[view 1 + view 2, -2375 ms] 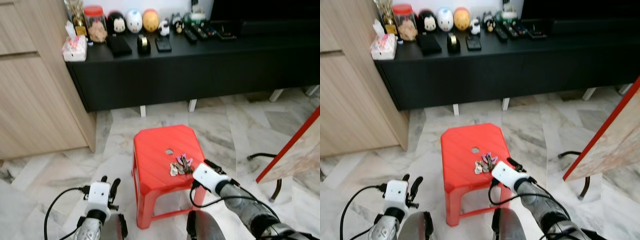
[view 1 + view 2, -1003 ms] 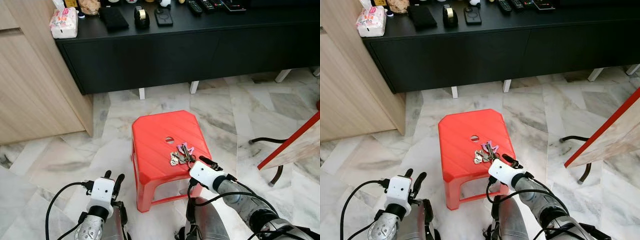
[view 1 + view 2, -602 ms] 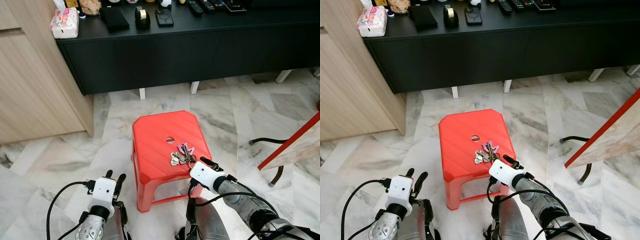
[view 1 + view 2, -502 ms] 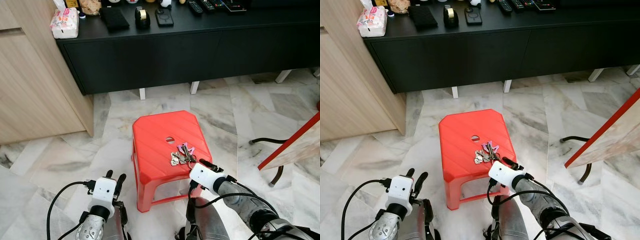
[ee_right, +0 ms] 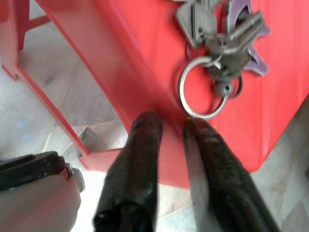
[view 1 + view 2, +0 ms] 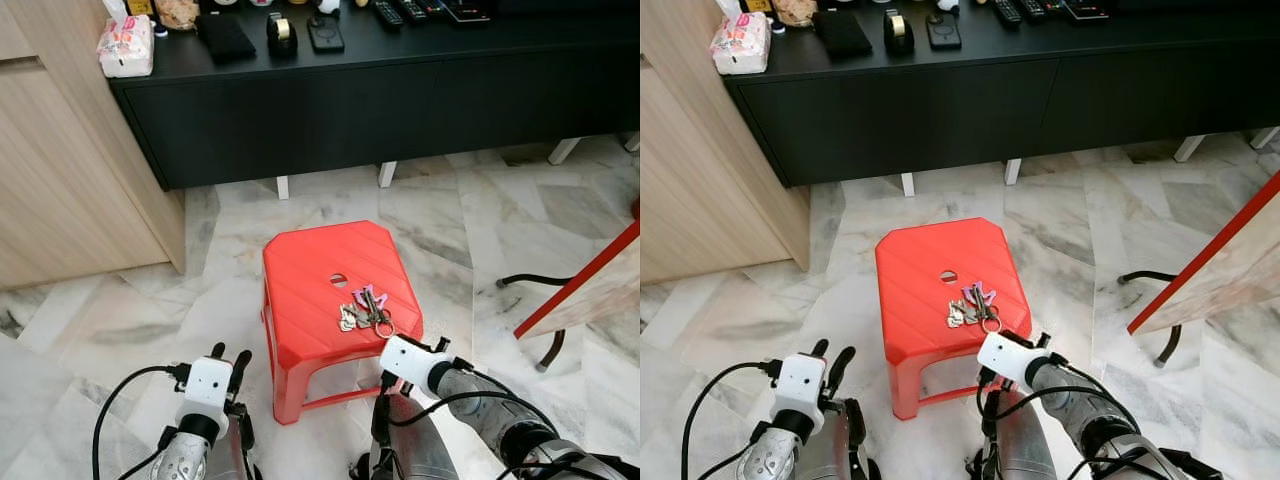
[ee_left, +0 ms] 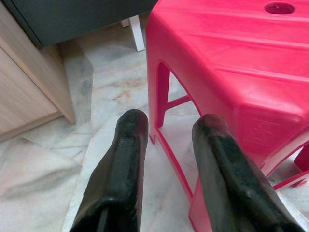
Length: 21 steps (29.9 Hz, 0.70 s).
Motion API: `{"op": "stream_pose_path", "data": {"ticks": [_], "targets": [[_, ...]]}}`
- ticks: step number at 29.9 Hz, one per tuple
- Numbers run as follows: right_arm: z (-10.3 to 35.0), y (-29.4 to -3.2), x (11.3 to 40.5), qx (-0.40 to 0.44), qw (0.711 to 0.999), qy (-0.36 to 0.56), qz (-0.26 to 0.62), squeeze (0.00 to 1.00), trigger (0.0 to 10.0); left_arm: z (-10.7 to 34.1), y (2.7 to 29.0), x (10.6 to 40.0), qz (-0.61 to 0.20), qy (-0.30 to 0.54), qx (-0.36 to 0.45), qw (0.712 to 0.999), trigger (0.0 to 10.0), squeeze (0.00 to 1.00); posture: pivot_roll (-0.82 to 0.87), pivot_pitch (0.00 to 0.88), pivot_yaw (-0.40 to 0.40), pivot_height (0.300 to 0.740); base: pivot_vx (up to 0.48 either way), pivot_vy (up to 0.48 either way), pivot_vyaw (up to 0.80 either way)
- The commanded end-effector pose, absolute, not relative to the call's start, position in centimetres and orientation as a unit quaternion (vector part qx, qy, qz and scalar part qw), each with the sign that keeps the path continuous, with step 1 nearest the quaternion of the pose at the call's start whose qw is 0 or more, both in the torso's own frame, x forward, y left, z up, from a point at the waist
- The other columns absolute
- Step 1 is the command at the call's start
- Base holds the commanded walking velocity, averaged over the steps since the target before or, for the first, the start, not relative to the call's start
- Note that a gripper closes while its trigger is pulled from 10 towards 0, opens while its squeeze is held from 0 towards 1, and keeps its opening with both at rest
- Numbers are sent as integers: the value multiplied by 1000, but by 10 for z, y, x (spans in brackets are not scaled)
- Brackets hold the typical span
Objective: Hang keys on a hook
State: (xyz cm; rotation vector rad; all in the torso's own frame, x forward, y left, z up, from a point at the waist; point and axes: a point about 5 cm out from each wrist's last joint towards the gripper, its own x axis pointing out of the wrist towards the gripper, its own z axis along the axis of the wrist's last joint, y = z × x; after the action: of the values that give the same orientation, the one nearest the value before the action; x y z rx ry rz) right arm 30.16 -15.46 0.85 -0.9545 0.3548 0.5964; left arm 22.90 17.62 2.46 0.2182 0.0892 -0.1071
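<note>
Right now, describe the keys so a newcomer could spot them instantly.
Find the red plastic stool on the marble floor before the black cabinet. The keys lie near its front right edge, just beyond the right gripper: silver keys, a purple tag and one large ring.

Bare red stool (image 6: 310,280) top surrounds the keys (image 6: 364,309); open marble floor (image 6: 450,230) all around.

Right arm extended forward, low. Right end effector (image 5: 166,125) has its two black fingers (image 5: 140,159) side by side with a narrow gap, nothing between them (tips point forward and down). Left arm low at the side, idle. Left end effector (image 7: 166,125) has fingers (image 7: 120,164) parted, empty.
</note>
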Motion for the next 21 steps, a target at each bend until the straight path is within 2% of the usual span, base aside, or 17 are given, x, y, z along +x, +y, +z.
{"op": "stream_pose_path", "data": {"ticks": [1,7,8,9,10,16,18,19,21], "targets": [[7,-159,300,-455,830,165,277,0,10000,21,175,225,-53,56,108,991,10000,0,20,232,-81,602,0,0,0],[15,-160,306,-455,840,144,258,0,10000,21,175,225,-54,57,107,991,10000,0,18,233,-82,602,0,0,0],[16,-159,306,-456,840,143,259,278,10000,21,175,225,-54,58,107,991,10000,0,18,233,-82,602,0,0,0],[16,-159,306,-456,840,143,259,278,10000,21,175,225,-54,58,107,991,10000,0,18,233,-82,602,0,0,0],[16,-159,306,-457,839,141,261,1000,10000,20,174,225,-54,58,106,991,10000,0,18,232,-84,602,0,0,0],[14,-156,305,-464,829,144,277,1000,10000,20,174,225,-54,58,106,991,10000,0,20,229,-86,602,0,0,0],[12,-152,303,-474,814,145,303,498,10000,20,175,225,-53,58,107,991,10000,0,25,227,-89,602,0,0,0],[11,-150,302,-479,808,144,312,0,10000,20,175,225,-53,58,107,991,10000,0,25,227,-89,602,0,0,0],[11,-147,302,-489,794,143,331,0,10000,21,176,225,-52,58,108,991,10000,0,25,227,-89,602,0,0,0]]}}
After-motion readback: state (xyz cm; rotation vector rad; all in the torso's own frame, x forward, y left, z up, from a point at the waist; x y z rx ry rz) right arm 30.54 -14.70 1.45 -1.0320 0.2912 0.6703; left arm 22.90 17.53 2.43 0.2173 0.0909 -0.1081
